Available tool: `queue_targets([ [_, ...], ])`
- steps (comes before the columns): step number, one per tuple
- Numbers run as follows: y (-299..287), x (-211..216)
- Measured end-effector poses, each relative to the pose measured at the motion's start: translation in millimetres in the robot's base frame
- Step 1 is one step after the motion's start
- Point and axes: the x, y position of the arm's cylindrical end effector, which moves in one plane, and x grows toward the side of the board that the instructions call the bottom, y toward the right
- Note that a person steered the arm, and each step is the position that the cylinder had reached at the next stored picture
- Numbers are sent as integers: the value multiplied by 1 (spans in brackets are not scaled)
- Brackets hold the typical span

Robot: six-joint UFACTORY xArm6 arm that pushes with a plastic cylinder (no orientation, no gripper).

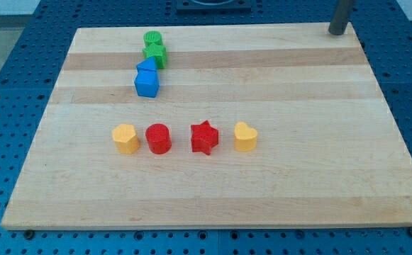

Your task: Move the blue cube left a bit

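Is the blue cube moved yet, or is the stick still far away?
Nothing looks done: the blue cube sits against a blue triangular block below two green blocks. My tip stands at the wooden board's top right corner, far off. Approaching and pushing leftward remain.

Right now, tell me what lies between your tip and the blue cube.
Only bare board: the camera view shows no block between my tip at the view's top right and the blue cube.

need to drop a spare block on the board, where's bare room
Bare: the board's whole right side past the yellow heart, and the strip below the yellow-red row. Crowded: the green-blue column, blue cube at its foot. My tip sits at the top right corner.
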Motion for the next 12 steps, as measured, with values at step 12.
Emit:
queue_targets([
  [12,-317,165],
])
